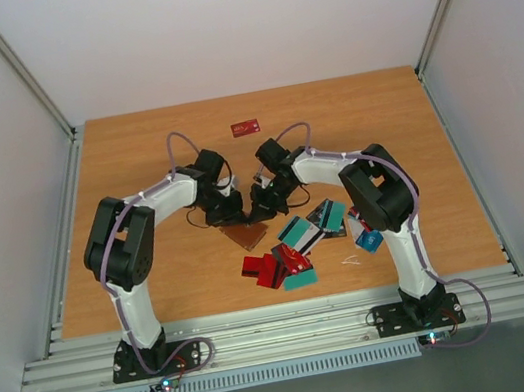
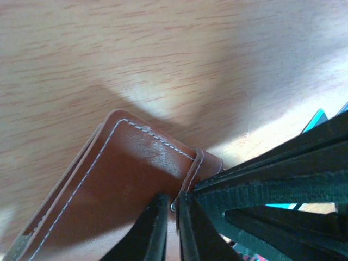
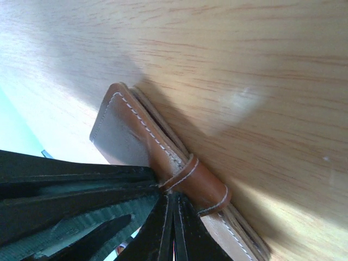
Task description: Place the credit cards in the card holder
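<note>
Both grippers meet at the card holder [image 1: 247, 235] on the table [image 1: 380, 114], beside the loose credit cards [image 1: 300, 240]. Left gripper [image 2: 174, 209] is slightly open at its strap. Right gripper [image 3: 173, 198], jaws pressed together, nips the strap [image 3: 202, 184], likely to pry it open for cards.

Left arm [image 1: 137, 304] and right arm [image 1: 412, 256]: same build. White link shells, black joint housings. One lilac cable [image 1: 172, 146] per arm, running from base to wrist, with a free loop near the wrist. Black base plates [image 1: 159, 358], with a small lit indicator in front of each. Jaws are matte black, thin flat blades. Wrist views show ribbed black strips and triangular cut-outs behind them.
</note>
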`<move>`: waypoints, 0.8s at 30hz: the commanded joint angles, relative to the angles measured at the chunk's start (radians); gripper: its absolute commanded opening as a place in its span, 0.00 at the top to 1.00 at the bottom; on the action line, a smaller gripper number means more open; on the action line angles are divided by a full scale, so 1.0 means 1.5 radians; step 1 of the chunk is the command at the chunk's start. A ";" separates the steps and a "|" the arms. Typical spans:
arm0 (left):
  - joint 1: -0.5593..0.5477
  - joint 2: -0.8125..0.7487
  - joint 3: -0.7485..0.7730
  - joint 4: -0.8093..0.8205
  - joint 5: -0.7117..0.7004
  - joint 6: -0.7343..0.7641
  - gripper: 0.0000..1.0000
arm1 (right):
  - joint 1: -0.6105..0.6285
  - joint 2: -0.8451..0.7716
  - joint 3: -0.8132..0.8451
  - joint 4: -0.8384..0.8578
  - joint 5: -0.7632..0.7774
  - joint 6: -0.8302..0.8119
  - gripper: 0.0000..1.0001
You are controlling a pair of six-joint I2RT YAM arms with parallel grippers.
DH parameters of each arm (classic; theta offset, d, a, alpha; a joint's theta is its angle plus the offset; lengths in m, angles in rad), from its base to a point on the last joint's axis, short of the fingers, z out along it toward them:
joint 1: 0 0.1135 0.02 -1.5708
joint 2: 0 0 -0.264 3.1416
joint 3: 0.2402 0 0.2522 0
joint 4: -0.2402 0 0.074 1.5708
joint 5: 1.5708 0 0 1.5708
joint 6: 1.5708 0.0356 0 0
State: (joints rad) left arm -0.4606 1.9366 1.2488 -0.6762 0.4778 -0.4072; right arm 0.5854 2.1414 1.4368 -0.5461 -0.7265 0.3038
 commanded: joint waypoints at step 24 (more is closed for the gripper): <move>-0.007 -0.078 -0.048 -0.010 -0.026 0.083 0.84 | 0.005 0.045 0.044 -0.094 0.095 -0.032 0.97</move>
State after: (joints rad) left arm -0.4725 1.8488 1.1870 -0.6998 0.4377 -0.3004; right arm 0.5846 2.1647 1.4998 -0.6376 -0.7006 0.2771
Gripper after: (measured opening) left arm 0.202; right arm 0.031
